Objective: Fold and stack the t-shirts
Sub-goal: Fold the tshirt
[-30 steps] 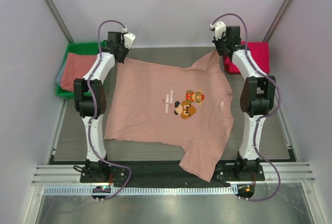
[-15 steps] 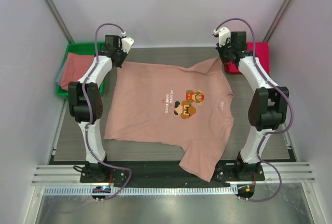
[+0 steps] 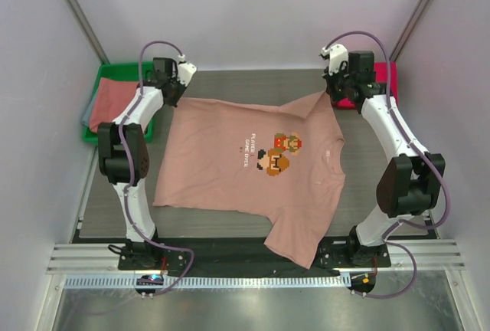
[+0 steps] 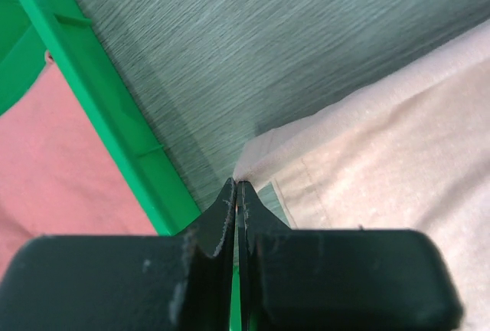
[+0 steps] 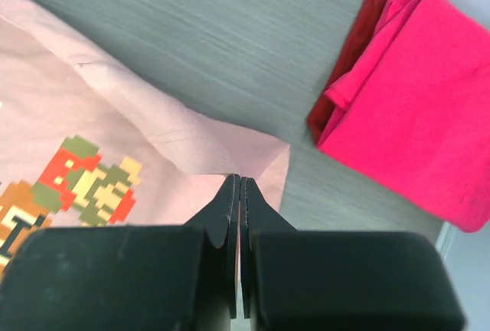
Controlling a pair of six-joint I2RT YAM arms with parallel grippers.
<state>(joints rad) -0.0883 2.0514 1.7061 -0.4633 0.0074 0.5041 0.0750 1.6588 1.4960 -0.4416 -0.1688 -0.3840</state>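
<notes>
A salmon-pink t-shirt [image 3: 230, 155] with a pixel-art print lies spread flat on the table, one sleeve draped over the near edge. My left gripper [image 3: 178, 95] is shut on its far-left corner; in the left wrist view the fabric [image 4: 367, 139] rises into the closed tips of this gripper [image 4: 237, 185]. My right gripper [image 3: 331, 93] is shut on the far-right sleeve, whose cloth [image 5: 191, 128] folds up into the closed jaws of that gripper [image 5: 239, 180]. A folded magenta t-shirt [image 5: 413, 93] lies on a dark red one [image 5: 344, 78] at the far right.
A green bin [image 3: 107, 74] stands at the far left with a folded salmon t-shirt [image 3: 115, 105] in it; its wall [image 4: 115, 139] runs close beside my left fingers. White walls enclose the table on three sides. Grey tabletop [image 3: 253, 82] shows beyond the shirt.
Both arms have swung their elbows outward and the grippers have shifted slightly outward and toward the near side, still pinching the shirt's far corners. The shirt's far-right sleeve is now lifted higher.
</notes>
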